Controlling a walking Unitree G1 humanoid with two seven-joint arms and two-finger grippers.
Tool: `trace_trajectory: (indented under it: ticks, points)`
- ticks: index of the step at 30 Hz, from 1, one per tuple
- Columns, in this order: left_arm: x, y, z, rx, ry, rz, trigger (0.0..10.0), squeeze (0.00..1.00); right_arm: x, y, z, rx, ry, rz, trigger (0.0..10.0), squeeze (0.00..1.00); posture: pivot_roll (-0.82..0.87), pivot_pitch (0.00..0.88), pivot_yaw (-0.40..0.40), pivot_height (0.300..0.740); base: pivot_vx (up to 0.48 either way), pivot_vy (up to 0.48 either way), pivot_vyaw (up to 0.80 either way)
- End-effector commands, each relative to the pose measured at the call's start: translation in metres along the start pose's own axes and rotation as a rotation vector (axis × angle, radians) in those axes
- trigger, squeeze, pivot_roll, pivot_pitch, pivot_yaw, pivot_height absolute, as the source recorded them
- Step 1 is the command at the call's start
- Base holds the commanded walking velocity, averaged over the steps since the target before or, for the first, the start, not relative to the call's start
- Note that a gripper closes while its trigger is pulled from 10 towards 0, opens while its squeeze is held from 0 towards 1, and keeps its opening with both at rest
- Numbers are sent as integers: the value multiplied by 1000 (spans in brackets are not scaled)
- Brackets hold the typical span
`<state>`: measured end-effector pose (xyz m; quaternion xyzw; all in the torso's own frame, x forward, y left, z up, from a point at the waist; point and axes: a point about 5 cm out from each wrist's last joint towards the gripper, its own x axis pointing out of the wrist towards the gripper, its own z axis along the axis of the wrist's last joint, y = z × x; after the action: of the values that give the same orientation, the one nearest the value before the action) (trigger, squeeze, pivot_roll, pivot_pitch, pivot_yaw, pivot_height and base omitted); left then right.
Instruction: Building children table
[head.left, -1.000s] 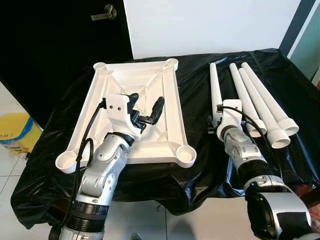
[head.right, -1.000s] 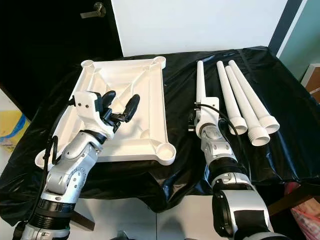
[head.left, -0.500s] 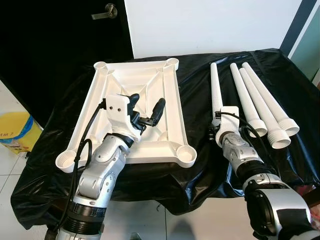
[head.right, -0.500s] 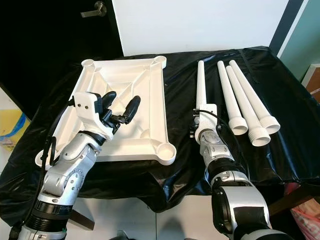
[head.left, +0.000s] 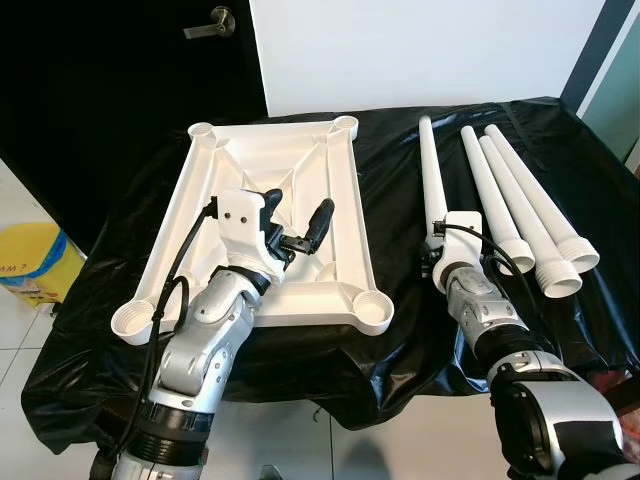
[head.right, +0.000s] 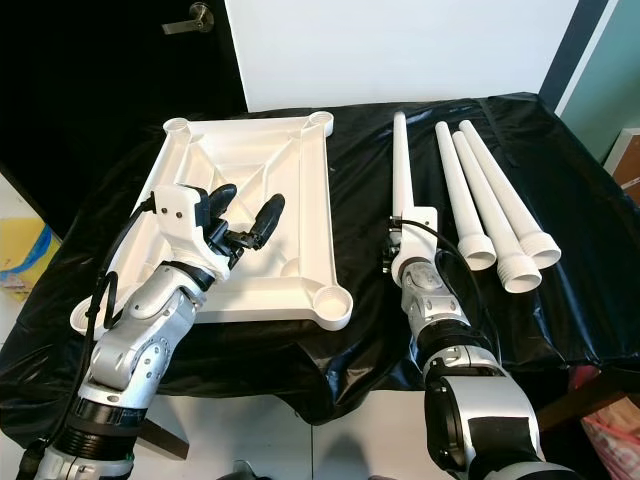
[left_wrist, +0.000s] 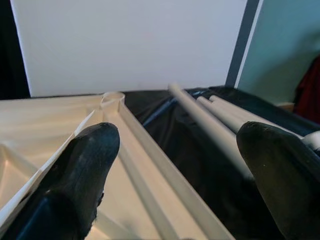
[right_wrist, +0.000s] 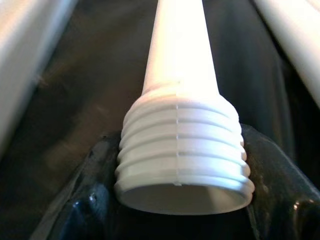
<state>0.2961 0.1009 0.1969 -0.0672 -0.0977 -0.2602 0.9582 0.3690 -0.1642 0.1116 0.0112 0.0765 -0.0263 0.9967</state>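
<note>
A white tabletop (head.left: 300, 160) lies upside down on the black-draped table, with a round socket (head.left: 372, 305) at each corner. My left gripper (head.left: 297, 207) hovers open over its near half, fingers (left_wrist: 85, 165) spread wide and holding nothing. Four white tapered legs lie to the right. My right gripper (right_wrist: 182, 185) is shut on the threaded end of the leftmost leg (head.left: 430, 170), with a black finger (right_wrist: 95, 200) pressed on each side of the thread (right_wrist: 182, 150). The other three legs (head.left: 510, 200) rest side by side further right.
Black cloth (head.left: 400, 340) covers the table and hangs over its near edge. A dark door with a lever handle (head.left: 212, 22) stands at the back left, a white wall behind. A yellow bag (head.left: 30, 265) sits on the tiled floor to the left.
My right wrist has come down a little, and the leftmost leg's far tip now reaches slightly farther away than before. The left gripper has shifted slightly and stays open.
</note>
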Motion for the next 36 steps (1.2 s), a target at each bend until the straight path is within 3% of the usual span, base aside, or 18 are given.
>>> trace_trajectory:
  ticks: [1,3,9,10,11,12,16,19,21,24,25,27,30,32,36]
  points:
    - [1,-1,-4,2,31,-73,10000,0,-1,1,8,33,-57,16,10000,0,-80,0,11,740,0,0,0]
    - [6,3,-7,-55,59,-53,10000,0,-8,-1,12,61,-150,47,10000,0,-88,0,13,740,0,0,0]
    - [12,6,-6,-120,68,-52,10000,0,-15,-5,18,61,-242,72,10000,0,-92,0,13,740,0,0,0]
    - [16,5,-4,-174,62,-74,10000,525,-22,-2,22,39,-306,121,10000,0,-99,0,15,740,0,0,0]
    - [16,5,-4,-174,62,-74,10000,525,-22,-2,22,39,-306,121,10000,0,-99,0,15,740,0,0,0]
    - [20,4,-1,-235,45,-105,10000,1000,-28,1,24,33,-355,171,10000,0,-109,0,18,740,0,0,0]
    - [26,-3,6,-329,33,-213,10000,1000,-39,8,27,21,-428,264,10000,0,-114,0,20,740,0,0,0]
    - [28,-8,7,-327,38,-281,10000,1000,-45,12,28,20,-451,312,10000,0,-117,0,23,740,0,0,0]
    - [30,-21,9,-319,56,-412,10000,1000,-55,21,28,20,-486,401,10000,0,-123,0,30,740,0,0,0]
    - [32,-26,9,-332,69,-450,10000,1000,-60,27,27,9,-497,452,10000,0,-134,0,39,740,0,0,0]
    - [35,-29,10,-359,80,-477,10000,0,-66,33,26,-8,-504,504,10000,0,-142,0,46,740,0,0,0]
    - [40,-31,10,-419,104,-506,10000,0,-75,42,24,-6,-500,584,10000,0,-150,0,54,740,0,0,0]
    - [40,-31,10,-419,104,-506,10000,0,-75,42,24,-6,-500,584,10000,0,-150,0,54,740,0,0,0]
    - [45,-30,16,-489,92,-528,10000,0,-82,51,20,-18,-495,637,10000,0,-159,0,65,740,0,0,0]
    - [49,-26,21,-537,86,-525,10000,0,-89,58,17,-43,-498,695,10000,0,-163,0,74,740,0,0,0]
